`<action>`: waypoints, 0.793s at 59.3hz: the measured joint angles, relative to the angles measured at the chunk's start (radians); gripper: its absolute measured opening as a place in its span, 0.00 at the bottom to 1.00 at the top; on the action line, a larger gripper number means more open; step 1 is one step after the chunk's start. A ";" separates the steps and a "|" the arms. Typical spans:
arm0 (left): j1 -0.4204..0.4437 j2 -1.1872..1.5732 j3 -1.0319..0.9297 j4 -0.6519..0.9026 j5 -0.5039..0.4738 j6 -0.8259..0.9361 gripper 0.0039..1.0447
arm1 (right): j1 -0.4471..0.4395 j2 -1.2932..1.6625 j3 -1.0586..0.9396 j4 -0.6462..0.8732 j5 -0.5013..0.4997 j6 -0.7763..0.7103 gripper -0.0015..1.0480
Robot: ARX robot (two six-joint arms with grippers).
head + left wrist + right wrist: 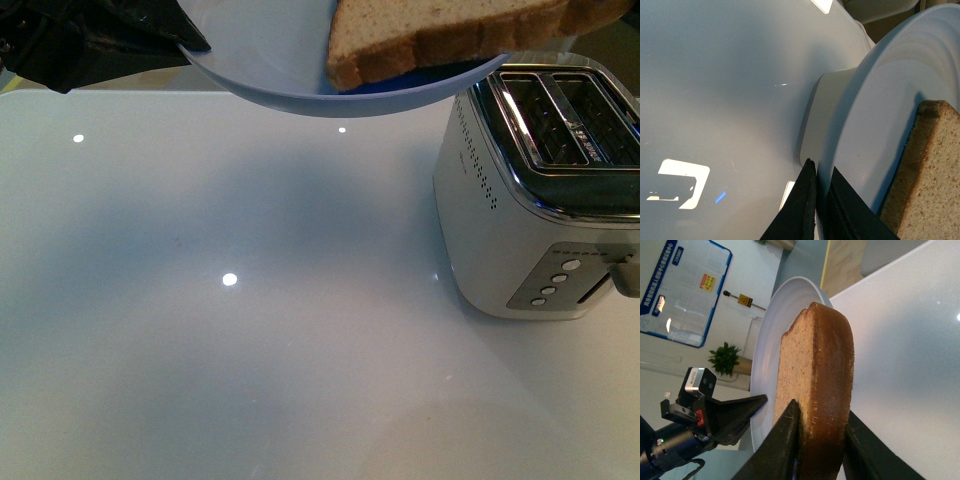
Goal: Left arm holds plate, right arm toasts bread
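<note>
The pale blue plate (pixel 270 60) is held in the air at the top of the front view, tilted. My black left gripper (pixel 185 40) is shut on its left rim. In the left wrist view the left gripper (pixel 822 167) pinches the rim of the plate (pixel 880 100) between both fingers. The slice of bread (pixel 440 35) lies against the plate's right side. My right gripper (pixel 822 410) is shut on the bread (pixel 815 355), one finger on each face, crust edge toward the camera. The plate (pixel 767 340) stands just behind the slice.
A white and chrome toaster (pixel 530 200) stands on the right of the glossy white table (pixel 250 330), its two slots (pixel 560 115) facing up, just below and right of the plate. A wall poster (pixel 685 290) and a potted plant (pixel 725 357) are far behind.
</note>
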 joint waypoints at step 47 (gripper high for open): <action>-0.003 0.000 -0.019 0.008 0.004 -0.002 0.02 | -0.206 -0.087 0.450 -0.449 0.321 -0.470 0.03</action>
